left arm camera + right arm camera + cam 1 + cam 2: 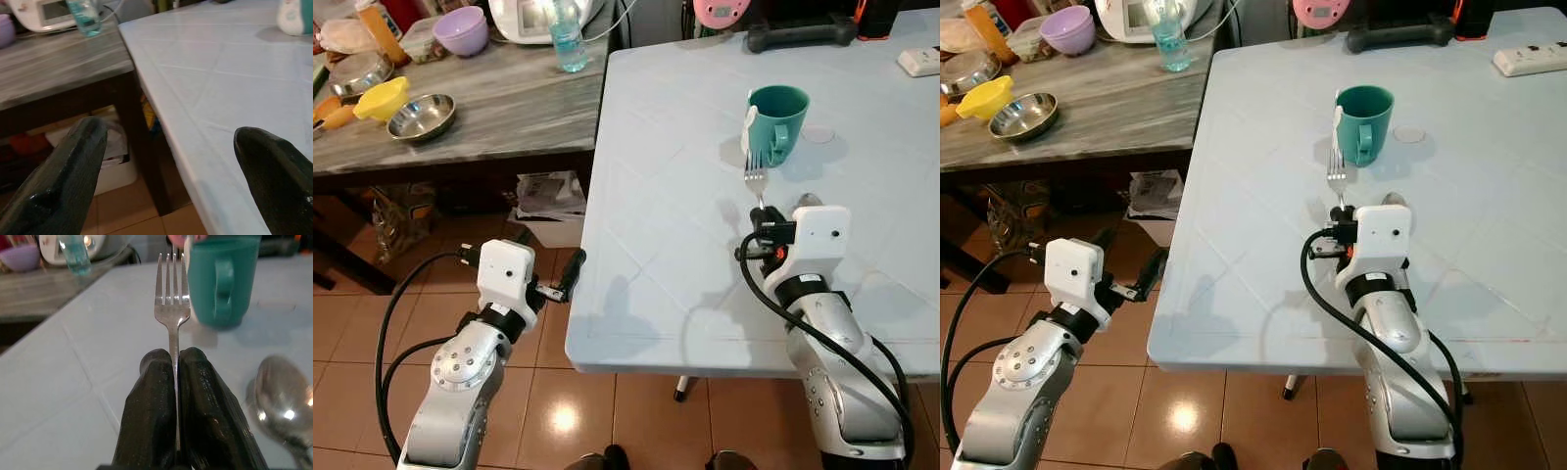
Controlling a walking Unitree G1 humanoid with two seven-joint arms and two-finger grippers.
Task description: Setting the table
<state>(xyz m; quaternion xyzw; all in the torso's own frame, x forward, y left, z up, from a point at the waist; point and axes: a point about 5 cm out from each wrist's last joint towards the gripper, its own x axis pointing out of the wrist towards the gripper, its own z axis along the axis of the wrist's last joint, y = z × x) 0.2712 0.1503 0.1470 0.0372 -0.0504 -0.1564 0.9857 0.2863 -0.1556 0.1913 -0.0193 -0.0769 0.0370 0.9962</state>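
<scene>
The left gripper (566,281) hangs off the table's (646,196) near-left edge, fingers spread wide and holding nothing. Over the table's near middle, the right gripper (175,377) is pinched tight on the fork (171,298), tines pointing at the mug (776,119). Just right of it a spoon (283,404) already lies on the table. I'd judge the setting partly done: mug and spoon placed, fork not yet laid down

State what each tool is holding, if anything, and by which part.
The right tool is shut on the fork, pinching its handle just below the tines. The left tool is open beside the table's edge, holding nothing.
</scene>
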